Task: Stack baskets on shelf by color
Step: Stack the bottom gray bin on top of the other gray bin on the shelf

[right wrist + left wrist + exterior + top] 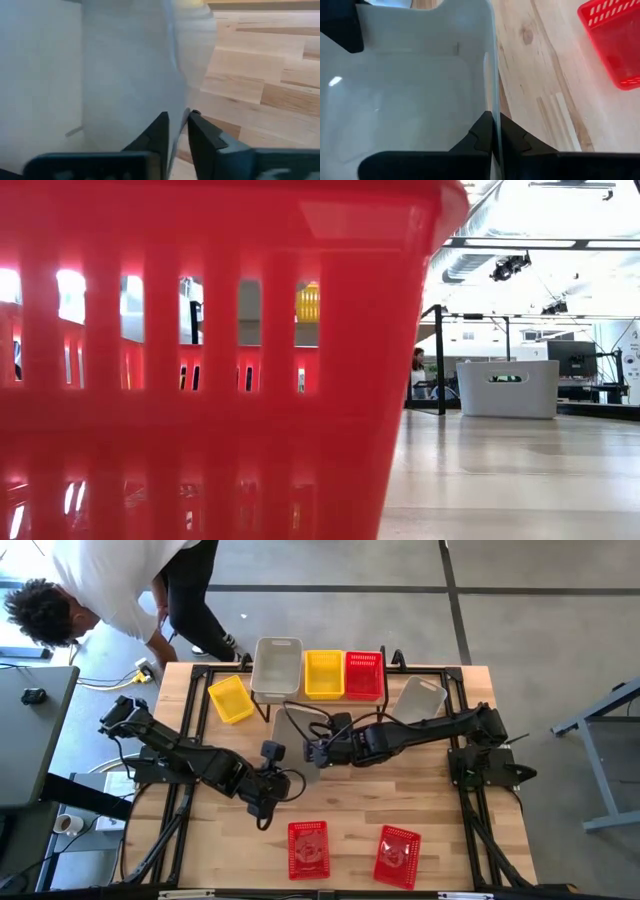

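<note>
A pale grey basket (296, 730) sits mid-table, and both grippers are at its walls. My left gripper (278, 776) is at its near end and my right gripper (316, 751) at its right side. On the shelf (300, 698) at the far edge stand a grey basket (277, 665), a yellow one (323, 673) and a red one (364, 675). Another yellow basket (231, 698) lies on the table at the far left, and another grey one (420, 698) at the far right. Two red baskets (308, 848) (397, 855) lie near the front edge. My left gripper pinches the grey basket's thin wall (493, 107), one finger inside (479, 135) and one outside (512, 137). It comes from the table's near-left side. Whether the basket is off the table, I cannot tell. My right gripper is opening around the basket's wall at its rim (176, 117), one finger inside (159, 132) and one outside (202, 135). It comes from the table's right side.
A person bends over beyond the table's far left corner (110, 590). In the low view a red basket (200, 360) fills most of the picture, and the grey basket at the far right (507, 388) shows behind it. Bare tabletop lies between the held basket and the front red baskets.
</note>
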You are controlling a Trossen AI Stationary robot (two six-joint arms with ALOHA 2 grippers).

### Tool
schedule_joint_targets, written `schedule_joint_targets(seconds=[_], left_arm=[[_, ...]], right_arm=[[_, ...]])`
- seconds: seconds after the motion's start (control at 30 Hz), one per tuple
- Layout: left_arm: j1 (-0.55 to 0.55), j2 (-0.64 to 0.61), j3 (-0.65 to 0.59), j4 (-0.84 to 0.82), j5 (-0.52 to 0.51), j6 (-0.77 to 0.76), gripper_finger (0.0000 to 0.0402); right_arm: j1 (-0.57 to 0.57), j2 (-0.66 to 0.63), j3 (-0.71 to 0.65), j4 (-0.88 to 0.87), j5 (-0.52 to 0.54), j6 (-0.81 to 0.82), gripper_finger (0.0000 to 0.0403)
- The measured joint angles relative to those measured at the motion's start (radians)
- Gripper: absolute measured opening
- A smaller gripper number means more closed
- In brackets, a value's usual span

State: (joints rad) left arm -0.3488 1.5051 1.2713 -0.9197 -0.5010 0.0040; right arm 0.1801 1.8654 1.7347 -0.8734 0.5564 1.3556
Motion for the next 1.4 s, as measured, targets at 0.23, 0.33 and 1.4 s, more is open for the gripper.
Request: schedule_joint_targets(seconds=[0.23, 0.33, 1.4], left_arm=[[-0.005, -0.01, -0.002, -0.016, -0.006, -0.025, 0.0], [-0.013, -0.024, -0.002, -0.018, -0.007, -0.033, 0.0], [0.32, -0.486, 0.0, 0.001, -0.031, 0.361, 0.0]], right_arm=[[0.001, -0.009, 0.002, -0.014, 0.002, -0.033, 0.0133], [0.0, -0.024, 0.002, -0.029, 0.005, -0.033, 0.0151], [-0.058, -0.231, -0.001, 0.023, 0.006, -0.468, 0.0156]])
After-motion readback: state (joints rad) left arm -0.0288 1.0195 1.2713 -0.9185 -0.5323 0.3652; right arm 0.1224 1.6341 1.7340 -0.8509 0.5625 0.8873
